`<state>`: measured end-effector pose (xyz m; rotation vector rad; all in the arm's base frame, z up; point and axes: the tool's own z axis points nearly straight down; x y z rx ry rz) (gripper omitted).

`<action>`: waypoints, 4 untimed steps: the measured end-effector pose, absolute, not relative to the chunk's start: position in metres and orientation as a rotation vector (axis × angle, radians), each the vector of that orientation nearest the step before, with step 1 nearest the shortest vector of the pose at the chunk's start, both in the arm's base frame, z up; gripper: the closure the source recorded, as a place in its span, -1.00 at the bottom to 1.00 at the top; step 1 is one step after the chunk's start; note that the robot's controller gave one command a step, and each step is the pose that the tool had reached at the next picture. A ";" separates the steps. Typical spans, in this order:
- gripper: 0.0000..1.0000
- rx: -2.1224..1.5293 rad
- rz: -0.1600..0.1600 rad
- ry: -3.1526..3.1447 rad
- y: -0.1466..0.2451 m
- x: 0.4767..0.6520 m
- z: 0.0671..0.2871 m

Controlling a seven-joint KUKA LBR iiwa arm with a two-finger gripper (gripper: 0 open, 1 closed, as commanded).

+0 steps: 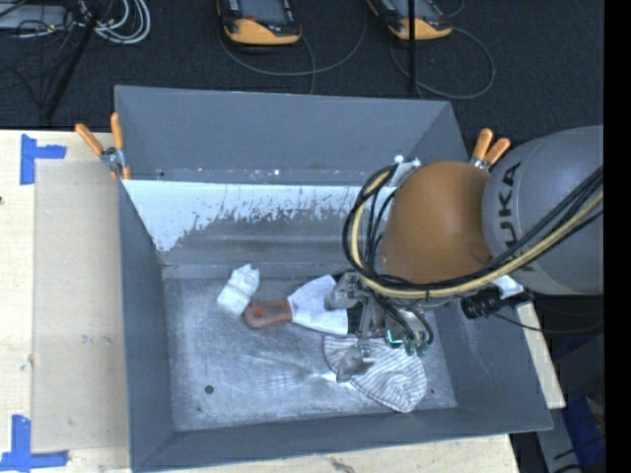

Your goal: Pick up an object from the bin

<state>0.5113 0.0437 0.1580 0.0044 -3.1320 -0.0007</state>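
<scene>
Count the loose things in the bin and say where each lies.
3: a crumpled white wad left of centre, a tool with a reddish-brown handle and a white flared end beside it, a striped cloth front right. The arm may hide more.

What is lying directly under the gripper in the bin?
A striped grey cloth, crumpled in the bin toward its right wall. The gripper covers its upper part, so anything there is hidden.

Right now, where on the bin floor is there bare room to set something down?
The front-left floor is bare, bordered by the left wall, the crumpled white wad and the brown-handled tool. It is crowded at right-centre: the claw hangs over a striped cloth, with the tool's white end beside it.
</scene>
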 end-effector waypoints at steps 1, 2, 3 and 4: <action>-1.00 0.002 -0.001 -3.139 0.044 0.513 0.161; 1.00 0.284 0.001 -3.121 0.051 0.529 0.078; 1.00 0.284 0.000 -3.121 0.051 0.529 0.078; 1.00 0.290 0.000 -3.120 0.055 0.526 0.116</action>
